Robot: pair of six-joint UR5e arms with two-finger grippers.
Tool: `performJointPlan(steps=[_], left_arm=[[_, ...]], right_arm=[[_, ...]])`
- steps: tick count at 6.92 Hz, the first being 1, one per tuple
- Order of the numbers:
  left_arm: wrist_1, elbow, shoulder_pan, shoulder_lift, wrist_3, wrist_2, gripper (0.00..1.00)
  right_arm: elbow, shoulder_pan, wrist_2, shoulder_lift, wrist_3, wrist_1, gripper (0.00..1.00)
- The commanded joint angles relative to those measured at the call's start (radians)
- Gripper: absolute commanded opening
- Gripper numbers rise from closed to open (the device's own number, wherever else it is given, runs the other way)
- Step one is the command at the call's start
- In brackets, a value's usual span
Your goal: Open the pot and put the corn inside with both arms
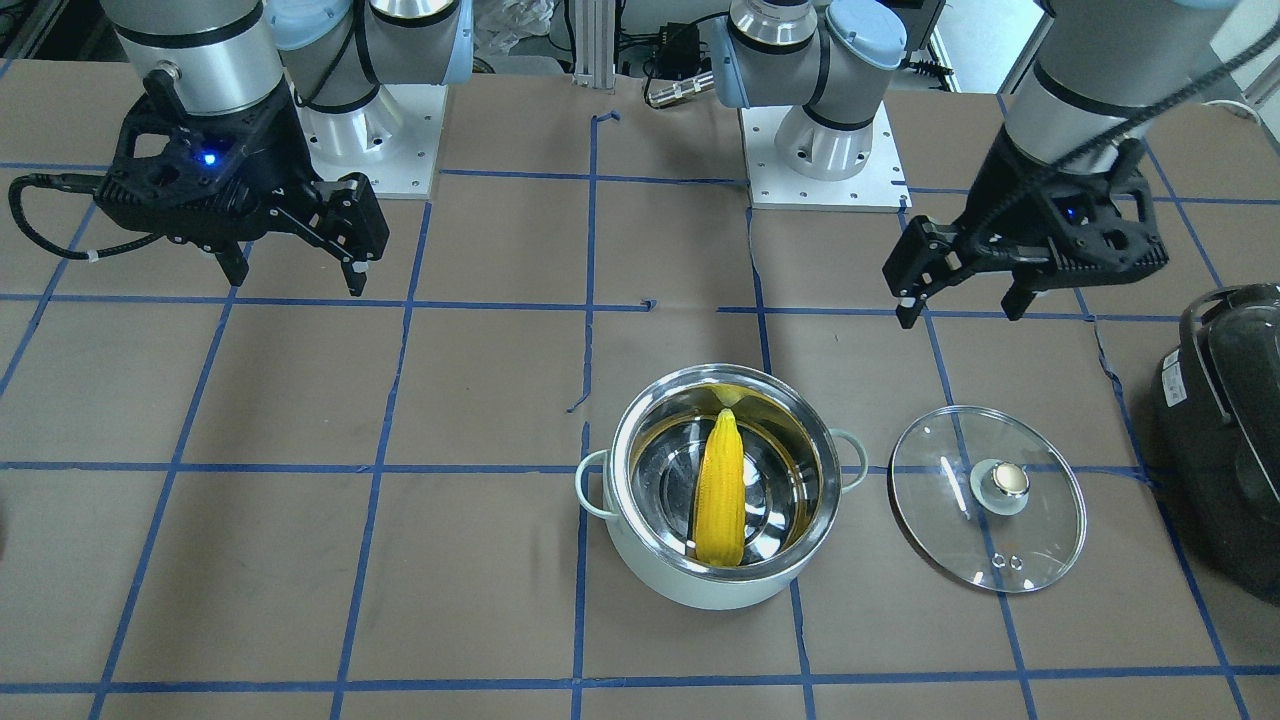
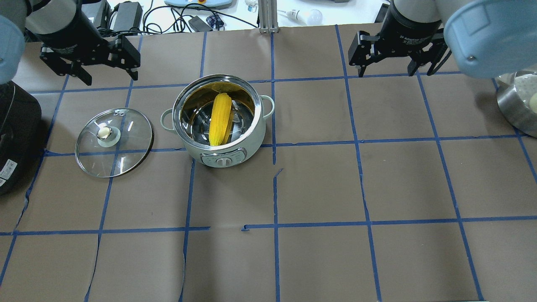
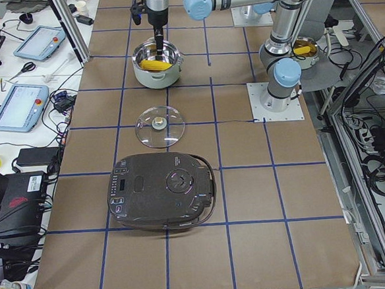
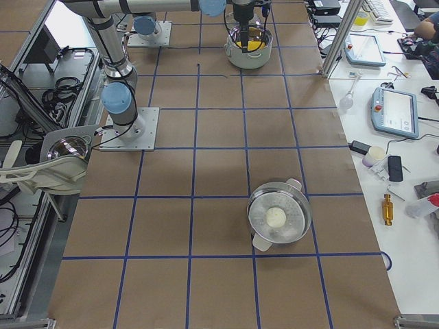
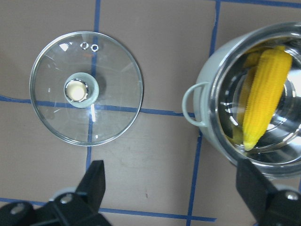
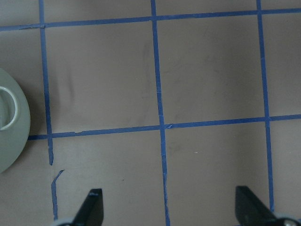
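Note:
The pale mint pot stands open on the table, a little towards my left side. The yellow corn lies inside it, leaning against the steel wall; it also shows in the overhead view and the left wrist view. The glass lid with its brass knob lies flat on the table beside the pot, and shows from above as well. My left gripper is open and empty, raised behind the lid. My right gripper is open and empty, raised far to the right of the pot.
A large black appliance sits at the table's left edge, close to the lid. A steel bowl holding a white ball stands at the far right edge. Brown paper with blue tape lines covers the table.

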State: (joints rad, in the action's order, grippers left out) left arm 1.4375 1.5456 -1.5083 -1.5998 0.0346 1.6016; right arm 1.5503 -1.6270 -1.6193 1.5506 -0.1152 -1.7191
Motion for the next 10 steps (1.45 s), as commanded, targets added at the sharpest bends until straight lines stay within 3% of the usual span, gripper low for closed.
performJointPlan(steps=[1,10], left_arm=[[0.003,0.001,-0.117,0.014,0.138,0.008,1.0],[-0.118,0.004,-0.153,-0.017,0.136,0.029,1.0]], right_arm=[[0.005,0.001,-0.001,0.002,0.005,-0.045,1.0],[0.008,-0.004,0.013,-0.003,0.002,-0.046,1.0]])
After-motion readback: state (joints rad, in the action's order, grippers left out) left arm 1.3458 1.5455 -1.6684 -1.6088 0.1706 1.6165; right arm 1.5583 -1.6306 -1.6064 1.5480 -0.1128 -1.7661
